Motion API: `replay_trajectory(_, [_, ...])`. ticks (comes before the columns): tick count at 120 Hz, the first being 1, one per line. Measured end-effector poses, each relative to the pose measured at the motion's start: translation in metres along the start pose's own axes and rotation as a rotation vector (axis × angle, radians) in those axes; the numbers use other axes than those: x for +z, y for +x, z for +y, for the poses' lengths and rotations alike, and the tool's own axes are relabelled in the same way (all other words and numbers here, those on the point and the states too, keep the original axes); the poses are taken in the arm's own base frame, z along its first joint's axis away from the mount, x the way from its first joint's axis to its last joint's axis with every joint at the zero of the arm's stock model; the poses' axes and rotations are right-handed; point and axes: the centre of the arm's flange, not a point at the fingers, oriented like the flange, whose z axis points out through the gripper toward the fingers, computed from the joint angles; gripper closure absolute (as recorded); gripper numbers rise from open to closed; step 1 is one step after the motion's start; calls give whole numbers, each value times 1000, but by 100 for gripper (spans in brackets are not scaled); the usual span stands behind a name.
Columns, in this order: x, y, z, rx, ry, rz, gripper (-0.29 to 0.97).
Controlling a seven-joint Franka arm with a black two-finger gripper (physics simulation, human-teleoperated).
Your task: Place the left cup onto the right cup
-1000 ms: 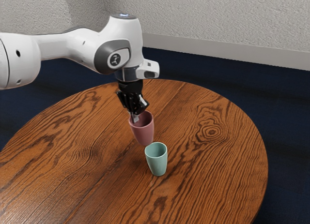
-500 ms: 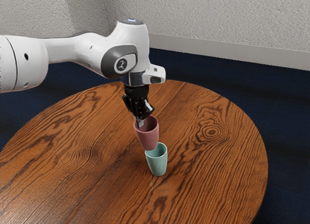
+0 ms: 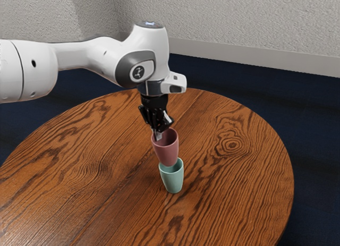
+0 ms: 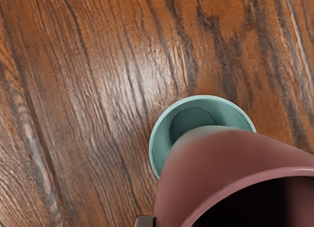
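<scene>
Pincer (image 3: 159,133) fingers, black, are clamped on the rim of the pink cup (image 3: 166,147), holding it directly above the teal cup (image 3: 171,177). The round wooden table (image 3: 79,166) carries the teal cup, which stands upright a little toward the near edge from the table's middle. The white arm (image 3: 79,60) reaches in from the exterior view's left and bends down over the teal cup. The pink cup hangs slightly tilted, its base at the teal cup's mouth; whether it touches the rim I cannot tell. From the wrist, the pink cup (image 4: 235,168) covers part of the teal cup (image 4: 162,134), and wood grain (image 4: 73,89) lies around it.
</scene>
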Motion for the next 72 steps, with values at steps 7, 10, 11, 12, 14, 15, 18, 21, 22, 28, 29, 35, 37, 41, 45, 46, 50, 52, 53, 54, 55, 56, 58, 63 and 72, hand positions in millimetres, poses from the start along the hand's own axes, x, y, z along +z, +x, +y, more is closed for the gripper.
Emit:
replay_trajectory(7, [1, 0, 0, 0, 0, -2, 79])
replay_trajectory(10, [2, 0, 0, 0, 0, -3, 79])
replay_trajectory(11, [2, 1, 0, 0, 0, -3, 79])
replay_trajectory(12, [2, 1, 0, 0, 0, -4, 79])
replay_trajectory(14, [3, 1, 0, 0, 0, -4, 79])
replay_trajectory(15, [3, 1, 0, 0, 0, -5, 79])
replay_trajectory(18, [4, 1, 0, 0, -1, -6, 79])
replay_trajectory(21, [5, 1, 1, 0, -1, -8, 79])
replay_trajectory(22, [5, 1, 1, 0, -1, -8, 79])
replay_trajectory(28, [6, 2, 2, 2, -1, -10, 79])
replay_trajectory(29, [6, 2, 2, 3, -1, -10, 79])
replay_trajectory(35, [7, 2, 5, 6, -1, -11, 79])
replay_trajectory(37, [7, 2, 5, 7, -1, -11, 79])
replay_trajectory(41, [7, 2, 6, 8, -1, -11, 79])
replay_trajectory(45, [7, 2, 6, 9, -1, -11, 79])
replay_trajectory(46, [7, 2, 6, 9, -1, -11, 79])
replay_trajectory(50, [7, 2, 6, 9, -1, -11, 79])
replay_trajectory(52, [8, 2, 7, 9, -1, -12, 79])
replay_trajectory(53, [8, 2, 7, 9, -1, -12, 79])
replay_trajectory(54, [8, 2, 7, 9, -1, -12, 79])
replay_trajectory(55, [8, 2, 7, 9, -1, -13, 79])
replay_trajectory(56, [8, 2, 7, 9, -1, -13, 79])
replay_trajectory(58, [9, 3, 7, 9, -1, -14, 79])
replay_trajectory(63, [10, 3, 7, 9, -2, -15, 79])
replay_trajectory(72, [10, 3, 7, 9, -2, -16, 79])
